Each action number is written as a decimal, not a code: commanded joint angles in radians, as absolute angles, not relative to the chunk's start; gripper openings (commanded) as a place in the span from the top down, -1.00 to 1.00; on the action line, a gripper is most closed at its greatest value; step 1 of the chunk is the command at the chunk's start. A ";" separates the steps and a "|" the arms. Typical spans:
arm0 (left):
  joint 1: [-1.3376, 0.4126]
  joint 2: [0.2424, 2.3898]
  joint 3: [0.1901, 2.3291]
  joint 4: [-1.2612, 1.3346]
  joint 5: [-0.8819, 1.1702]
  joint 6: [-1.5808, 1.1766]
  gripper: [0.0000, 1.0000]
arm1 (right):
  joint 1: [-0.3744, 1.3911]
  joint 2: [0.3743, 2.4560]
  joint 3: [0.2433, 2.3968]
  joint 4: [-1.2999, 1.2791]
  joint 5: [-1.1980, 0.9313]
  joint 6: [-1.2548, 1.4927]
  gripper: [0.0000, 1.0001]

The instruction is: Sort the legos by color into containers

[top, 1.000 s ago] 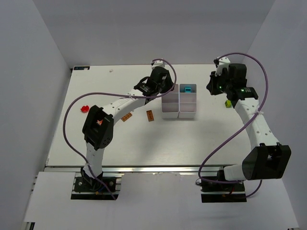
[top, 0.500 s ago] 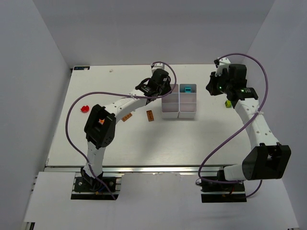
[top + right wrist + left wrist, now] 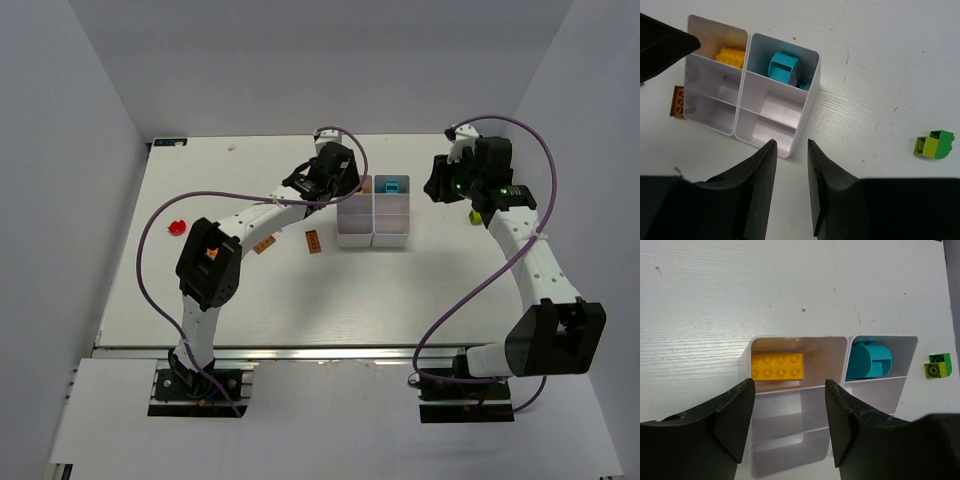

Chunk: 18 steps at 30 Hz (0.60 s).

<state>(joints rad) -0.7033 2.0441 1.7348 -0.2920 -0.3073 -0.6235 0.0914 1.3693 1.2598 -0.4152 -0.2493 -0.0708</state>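
The white container tray (image 3: 374,240) sits at mid-table. A yellow lego (image 3: 777,366) lies in its far-left compartment and a teal lego (image 3: 867,360) in the far-right one. My left gripper (image 3: 350,188) hovers over the tray's left column. It (image 3: 789,390) is open, with nothing between its fingers. To the right of the tray, my right gripper (image 3: 438,186) is above the table. Its narrowly open jaws (image 3: 791,145) hold nothing. A green-and-yellow lego (image 3: 934,145) lies on the table to the right of the tray.
Two orange-brown legos (image 3: 313,241) (image 3: 264,244) lie left of the tray, and a red piece (image 3: 177,226) lies near the table's left edge. The other tray compartments (image 3: 772,107) hold nothing. Grey walls enclose the table on three sides.
The left arm has shifted a little along the tray's left side. The right gripper has edged slightly left toward the tray. No lego on the table has moved.
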 commanded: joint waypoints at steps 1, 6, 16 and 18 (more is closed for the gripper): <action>-0.701 2.025 1.764 -0.278 -0.318 -0.614 -0.36 | 0.086 1.347 1.282 -0.416 -0.253 -0.100 0.26; -0.701 1.932 1.701 -0.195 -0.298 -0.626 0.33 | 0.066 1.344 1.307 -0.448 -0.256 -0.133 0.26; -0.681 1.545 1.306 -0.100 -0.287 -0.669 -0.01 | -0.017 1.465 1.480 -0.691 -0.518 -0.339 -0.54; -0.664 1.446 1.196 -0.104 -0.281 -0.693 -0.25 | -0.018 1.486 1.515 -0.728 -0.554 -0.388 -0.64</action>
